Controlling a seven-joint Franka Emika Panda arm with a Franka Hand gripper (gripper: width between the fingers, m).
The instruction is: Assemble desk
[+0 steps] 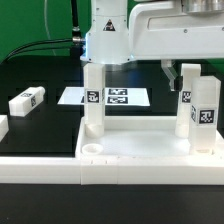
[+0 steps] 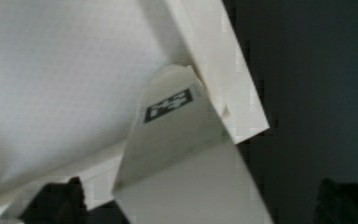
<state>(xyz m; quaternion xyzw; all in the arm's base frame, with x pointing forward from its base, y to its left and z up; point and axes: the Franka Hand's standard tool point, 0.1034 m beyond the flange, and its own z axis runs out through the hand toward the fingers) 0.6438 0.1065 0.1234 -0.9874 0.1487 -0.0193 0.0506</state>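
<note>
Tabletop (image 1: 135, 150): smooth white plastic slab with a raised rim. It lies flat at the front of the black table (image 1: 40, 130), long axis across the exterior view. Three square posts stand upright on it: left leg (image 1: 93, 105), right leg (image 1: 185, 105), far-right leg (image 1: 206, 115). Loose leg (image 1: 28, 100) lies on its side, well apart. Gripper (image 2: 202, 200): dark fingers (image 2: 60, 197) spread wide either side of a tagged leg (image 2: 176, 150), not clamping it.

No legible words, numbers or brand names anywhere. Only black-and-white square tags, unreadable as text: on the centre leg (image 1: 93, 105), the two right legs (image 1: 186, 100) (image 1: 207, 115), the loose leg (image 1: 28, 100) at left, the marker board (image 1: 72, 97) behind, and the wrist-view leg (image 2: 179, 160).
</note>
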